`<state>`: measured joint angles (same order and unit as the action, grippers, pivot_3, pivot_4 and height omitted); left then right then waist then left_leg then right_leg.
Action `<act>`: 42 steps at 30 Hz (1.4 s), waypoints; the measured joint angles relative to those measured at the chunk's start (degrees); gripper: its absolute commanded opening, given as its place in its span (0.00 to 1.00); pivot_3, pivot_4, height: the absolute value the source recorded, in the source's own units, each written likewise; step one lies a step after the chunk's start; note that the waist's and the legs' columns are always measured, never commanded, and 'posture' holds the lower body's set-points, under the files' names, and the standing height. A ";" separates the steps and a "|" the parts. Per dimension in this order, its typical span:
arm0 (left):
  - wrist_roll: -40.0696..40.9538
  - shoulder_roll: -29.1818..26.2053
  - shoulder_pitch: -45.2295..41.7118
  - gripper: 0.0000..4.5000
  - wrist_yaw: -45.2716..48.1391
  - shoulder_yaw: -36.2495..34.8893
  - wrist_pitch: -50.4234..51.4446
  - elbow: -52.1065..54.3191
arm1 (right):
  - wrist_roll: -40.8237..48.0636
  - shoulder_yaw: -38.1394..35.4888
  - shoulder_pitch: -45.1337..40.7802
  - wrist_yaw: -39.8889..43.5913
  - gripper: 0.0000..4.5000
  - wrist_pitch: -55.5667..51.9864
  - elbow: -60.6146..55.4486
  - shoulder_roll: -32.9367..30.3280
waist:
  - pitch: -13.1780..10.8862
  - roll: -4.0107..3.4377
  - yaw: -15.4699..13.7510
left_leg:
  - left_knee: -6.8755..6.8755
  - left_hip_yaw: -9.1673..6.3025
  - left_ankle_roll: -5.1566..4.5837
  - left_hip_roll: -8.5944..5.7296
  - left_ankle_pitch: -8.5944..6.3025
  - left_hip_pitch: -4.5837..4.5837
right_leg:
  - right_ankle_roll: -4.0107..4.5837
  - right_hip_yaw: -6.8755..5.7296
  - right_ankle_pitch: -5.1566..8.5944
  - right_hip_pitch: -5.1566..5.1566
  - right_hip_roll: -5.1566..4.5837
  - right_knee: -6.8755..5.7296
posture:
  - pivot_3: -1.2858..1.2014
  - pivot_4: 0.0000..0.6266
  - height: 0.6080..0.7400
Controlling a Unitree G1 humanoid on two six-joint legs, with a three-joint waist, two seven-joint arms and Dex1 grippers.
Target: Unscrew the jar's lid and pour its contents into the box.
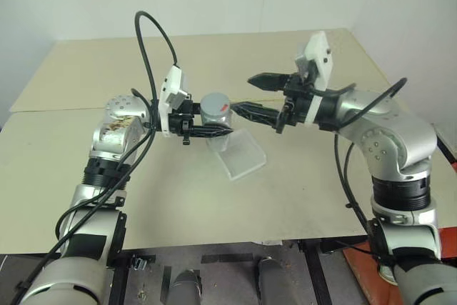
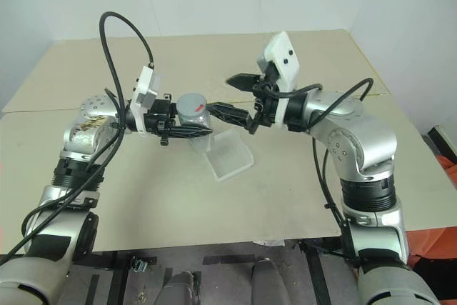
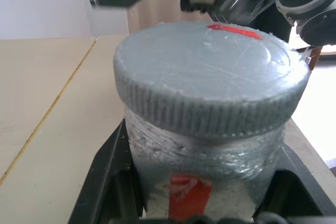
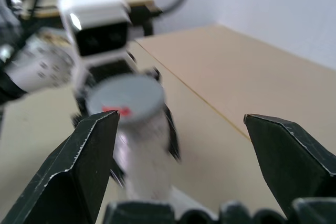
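My left gripper (image 1: 214, 131) is shut on the jar (image 3: 205, 161), holding it upright above the table. The grey lid (image 1: 213, 108) with its red mark sits on the jar's top. The jar's walls are shiny and the contents are hidden. My right gripper (image 1: 241, 94) stands open just to the right of the lid, pointing at it, one finger above lid height and the other level with it, neither touching it. The right wrist view shows the lid (image 4: 125, 98) beyond the spread fingers (image 4: 79, 166). The translucent box (image 1: 244, 155) lies on the table right under and in front of the jar.
The beige table (image 1: 143, 198) stretches wide on all sides, with a seam line running across its left half. Its front edge lies close below both arms. Beside the table's right front corner there is something orange-red (image 1: 357, 258) on the floor.
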<state>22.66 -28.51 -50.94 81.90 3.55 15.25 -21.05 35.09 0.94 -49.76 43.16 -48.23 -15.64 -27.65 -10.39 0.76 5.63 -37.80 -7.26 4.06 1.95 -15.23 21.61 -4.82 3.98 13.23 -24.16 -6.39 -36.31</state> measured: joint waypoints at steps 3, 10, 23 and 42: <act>0.00 0.40 0.00 0.44 -0.11 0.00 0.01 0.00 | 0.06 0.67 -0.97 -0.94 0.99 0.00 -1.15 2.05 | 0.00 0.00 -0.05 | 0.00 0.00 0.01 -0.01 0.00 0.00 | 0.00 -0.01 0.00 0.01 0.00 -0.04 | 0.52 0.24 1.00; 0.01 1.56 -0.21 0.44 -0.08 0.06 0.05 0.00 | -8.03 10.94 -3.94 -4.38 0.99 0.90 1.81 5.45 | 0.00 -0.01 0.14 | 0.00 0.00 0.02 0.00 0.01 -0.02 | 0.01 0.00 0.01 -0.04 0.01 -0.20 | 0.52 0.24 1.00; 0.21 0.66 -0.19 0.44 -0.35 -0.42 0.75 0.33 | -6.73 7.17 -3.19 -3.42 0.99 1.67 3.30 5.80 | 0.00 -0.01 -0.03 | 0.00 -0.01 0.03 -0.01 0.02 0.00 | 0.01 -0.01 0.01 -0.03 0.00 -0.18 | 0.52 0.24 1.00; 0.12 -1.11 -0.05 0.44 0.35 -0.80 1.14 0.23 | -5.56 0.84 1.95 0.57 0.99 2.77 3.74 -5.16 | 0.00 0.00 -0.01 | 0.00 0.01 0.01 -0.01 0.00 0.02 | 0.01 0.00 0.01 -0.02 0.00 -0.13 | 0.52 0.24 1.00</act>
<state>22.77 -29.62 -50.99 82.24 2.75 16.39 -20.82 29.53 1.78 -47.80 43.73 -45.46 -11.91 -32.82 -10.39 0.76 5.62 -37.80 -7.25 4.07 1.94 -15.23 21.62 -4.82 3.97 13.23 -24.19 -6.39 -36.43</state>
